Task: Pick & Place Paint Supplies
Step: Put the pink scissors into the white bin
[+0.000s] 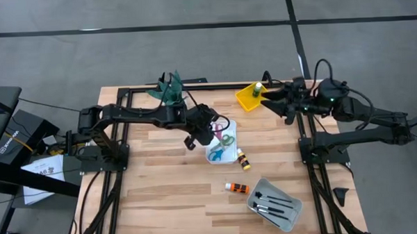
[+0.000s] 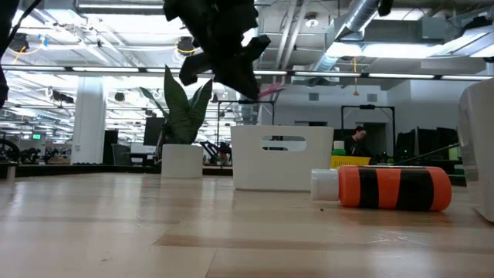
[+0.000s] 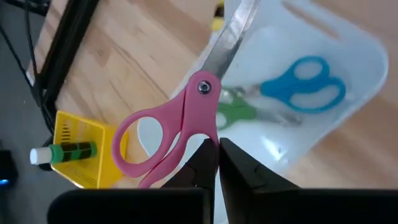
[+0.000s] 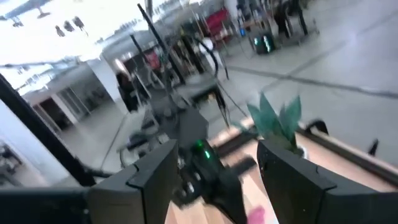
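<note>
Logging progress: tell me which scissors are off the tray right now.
The pink scissors, gripped by the left gripper above the white tray. The blue scissors and green scissors lie inside it.

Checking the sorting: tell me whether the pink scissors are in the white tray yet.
Not yet. The left end effector holds the pink scissors above the white tray.

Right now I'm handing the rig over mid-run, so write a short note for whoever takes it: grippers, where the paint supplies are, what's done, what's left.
Left gripper: shut on the pink scissors, held in the air above the white tray.
Right gripper: open, empty, raised beside the yellow tray.
Done: blue scissors and green scissors lie in the white tray; green bottle in the yellow tray; brushes in the grey tray.
Left: set the pink scissors down; the orange bottle and yellow bottle lie loose on the table.
</note>
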`<act>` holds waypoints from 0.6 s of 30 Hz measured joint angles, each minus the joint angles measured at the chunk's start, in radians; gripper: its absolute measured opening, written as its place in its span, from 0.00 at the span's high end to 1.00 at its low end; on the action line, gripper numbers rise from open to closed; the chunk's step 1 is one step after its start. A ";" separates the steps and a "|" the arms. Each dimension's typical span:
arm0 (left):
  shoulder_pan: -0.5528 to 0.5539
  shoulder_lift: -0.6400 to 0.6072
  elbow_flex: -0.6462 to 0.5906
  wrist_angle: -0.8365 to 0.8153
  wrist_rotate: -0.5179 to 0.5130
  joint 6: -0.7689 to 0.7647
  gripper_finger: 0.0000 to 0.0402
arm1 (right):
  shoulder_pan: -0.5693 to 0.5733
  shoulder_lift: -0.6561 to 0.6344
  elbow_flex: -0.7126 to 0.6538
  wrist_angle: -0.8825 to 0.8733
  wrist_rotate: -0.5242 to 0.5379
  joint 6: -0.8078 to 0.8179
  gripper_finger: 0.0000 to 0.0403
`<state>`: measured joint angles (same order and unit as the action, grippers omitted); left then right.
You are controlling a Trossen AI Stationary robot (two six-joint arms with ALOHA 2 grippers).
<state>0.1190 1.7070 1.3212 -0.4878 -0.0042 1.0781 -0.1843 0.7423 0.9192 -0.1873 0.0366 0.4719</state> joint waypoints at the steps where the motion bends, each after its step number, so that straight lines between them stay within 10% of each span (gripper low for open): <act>1: 0.002 0.004 0.000 0.004 0.000 0.026 0.99 | 0.000 0.005 0.000 0.019 0.009 0.000 0.46; 18: 0.004 0.110 0.001 0.018 0.030 0.172 0.99 | 0.015 0.149 0.000 0.135 0.017 0.026 0.46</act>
<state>0.1230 1.8168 1.3220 -0.4695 0.0257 1.2499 -0.1696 0.8913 0.9188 -0.0525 0.0537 0.4984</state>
